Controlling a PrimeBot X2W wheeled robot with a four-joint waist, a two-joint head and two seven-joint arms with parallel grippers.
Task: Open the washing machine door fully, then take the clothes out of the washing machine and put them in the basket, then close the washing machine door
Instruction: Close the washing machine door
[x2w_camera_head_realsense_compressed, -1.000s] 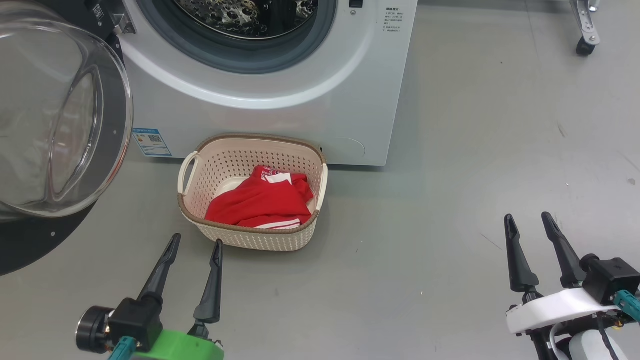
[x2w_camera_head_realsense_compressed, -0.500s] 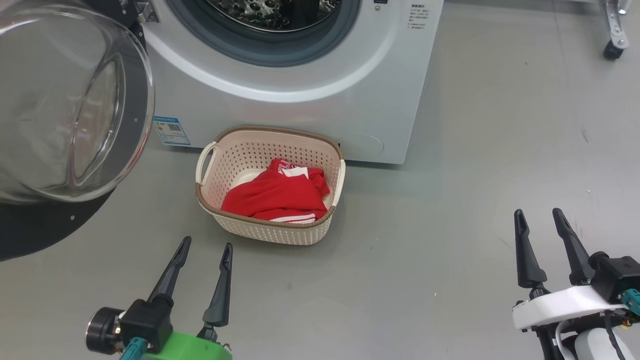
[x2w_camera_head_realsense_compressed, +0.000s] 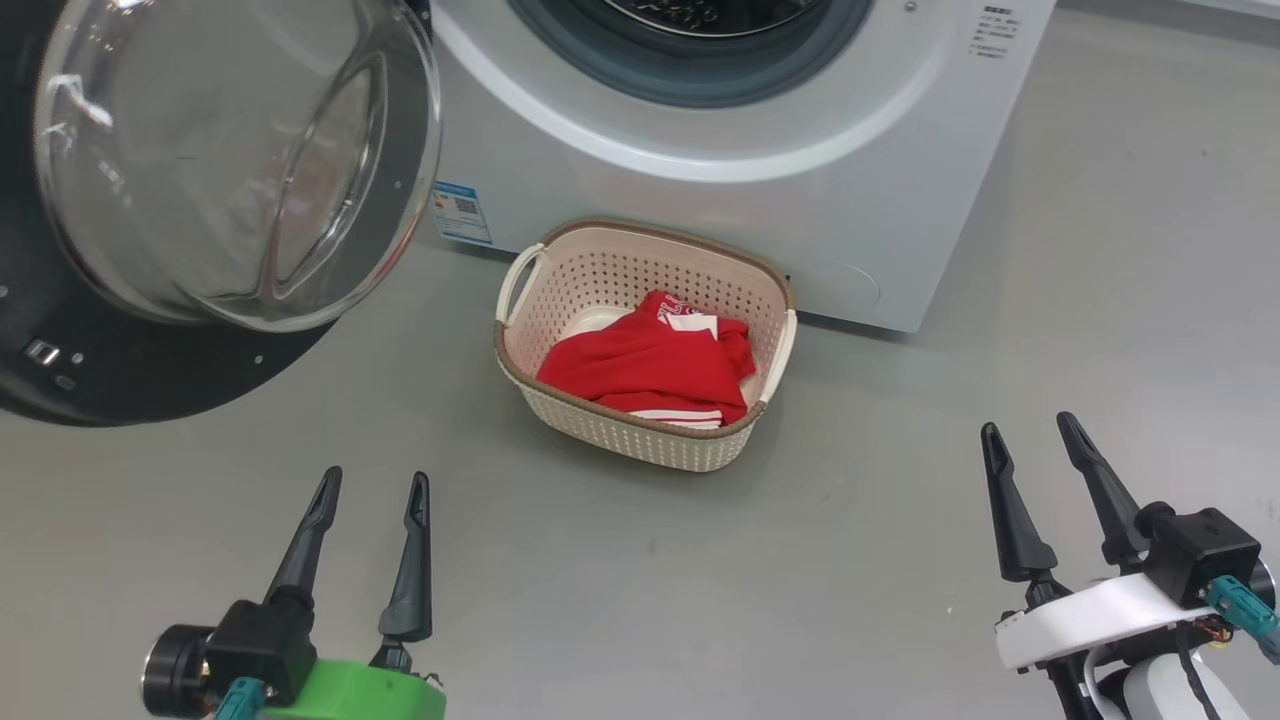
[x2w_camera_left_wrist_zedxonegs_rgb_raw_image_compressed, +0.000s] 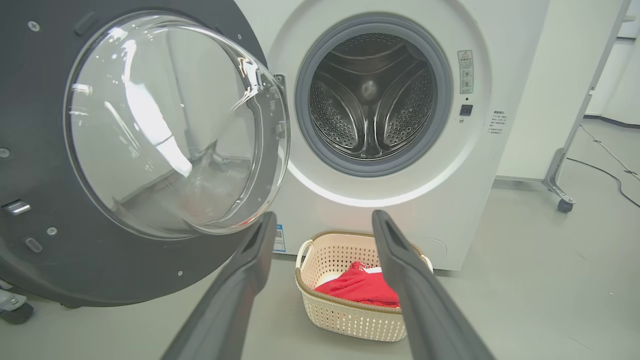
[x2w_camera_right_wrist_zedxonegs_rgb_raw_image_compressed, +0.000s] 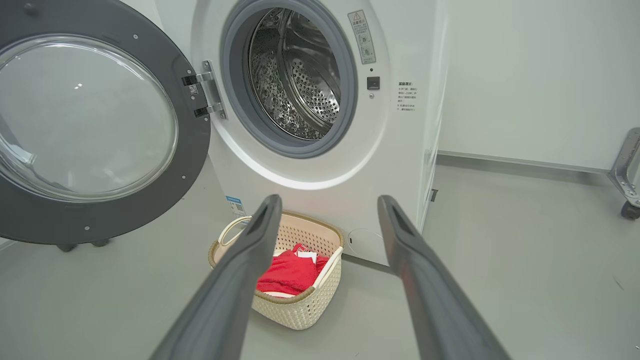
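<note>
Basket (x2w_camera_head_realsense_compressed: 770, 340) w/ clothes (x2w_camera_head_realsense_compressed: 640, 365) on grey floor (x2w_camera_head_realsense_compressed: 1000, 300).

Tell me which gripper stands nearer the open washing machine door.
The left gripper, on the green mount, lies right below the washing machine door in the head view; the right gripper, white-mounted, sits past the basket.

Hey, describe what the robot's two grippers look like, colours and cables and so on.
Left gripper: two long, dark, tapering fingers on a bright green base, with a black block, a round black knob and a teal plug. Right gripper: the same dark fingers on a white base, with a black block, a teal plug and black cabling beneath.
</note>
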